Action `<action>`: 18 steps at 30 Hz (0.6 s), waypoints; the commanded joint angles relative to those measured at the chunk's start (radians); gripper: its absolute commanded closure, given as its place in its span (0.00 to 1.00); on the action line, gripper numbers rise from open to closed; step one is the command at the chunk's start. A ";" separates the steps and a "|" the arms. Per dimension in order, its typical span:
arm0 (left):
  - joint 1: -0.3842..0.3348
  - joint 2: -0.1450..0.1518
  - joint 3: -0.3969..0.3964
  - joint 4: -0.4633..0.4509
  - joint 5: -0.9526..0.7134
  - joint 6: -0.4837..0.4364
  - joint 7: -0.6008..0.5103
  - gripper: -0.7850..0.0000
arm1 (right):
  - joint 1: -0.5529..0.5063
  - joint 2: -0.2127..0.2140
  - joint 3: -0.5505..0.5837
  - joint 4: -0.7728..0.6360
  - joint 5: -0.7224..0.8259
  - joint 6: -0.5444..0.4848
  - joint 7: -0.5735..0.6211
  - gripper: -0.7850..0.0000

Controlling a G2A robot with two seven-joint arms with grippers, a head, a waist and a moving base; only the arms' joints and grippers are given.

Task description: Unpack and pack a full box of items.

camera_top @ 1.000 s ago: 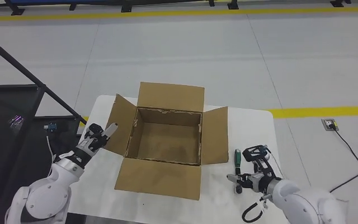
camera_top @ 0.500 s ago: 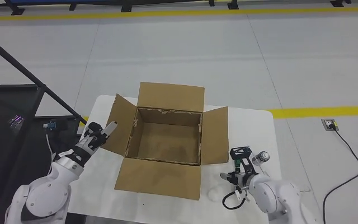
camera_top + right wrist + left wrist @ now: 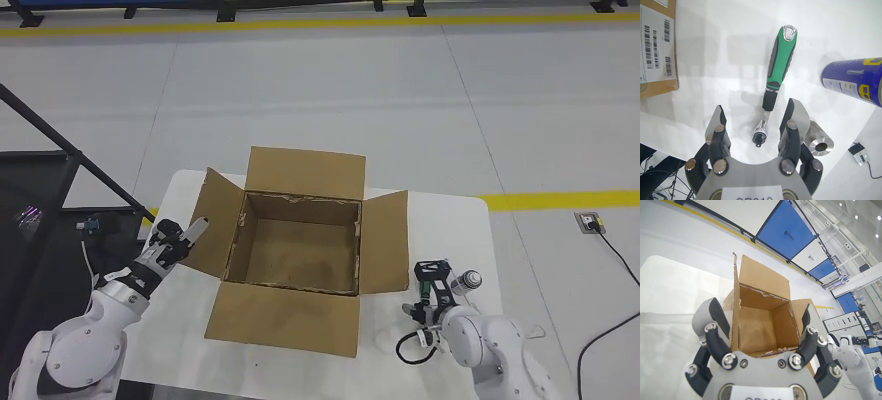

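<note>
The open cardboard box (image 3: 300, 250) stands in the middle of the white table (image 3: 450, 215), and its inside is bare (image 3: 757, 325). A ratchet wrench with a green handle (image 3: 781, 58) lies flat to the right of the box. My right gripper (image 3: 756, 108) hangs open just above the wrench's chrome head (image 3: 759, 135), one finger on each side and not touching it. In the top view the right gripper (image 3: 430, 280) sits beside the box's right flap. My left gripper (image 3: 762, 306) is open and holds nothing, at the box's left flap (image 3: 185, 238).
A blue spray can (image 3: 853, 79) stands just right of the wrench, its cap (image 3: 468, 280) visible from above. A short metal cylinder (image 3: 818, 139) lies close to one right finger. The box's right flap (image 3: 657, 47) carries barcode labels. The table's right edge is near.
The right arm has swung left from beside the spray can to over the wrench, uncovering the can. The left arm has stayed put.
</note>
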 commanded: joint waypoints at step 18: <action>0.012 0.004 -0.007 0.002 -0.002 -0.005 0.011 0.00 | 0.087 -0.017 -0.041 0.131 -0.023 0.043 0.035 0.54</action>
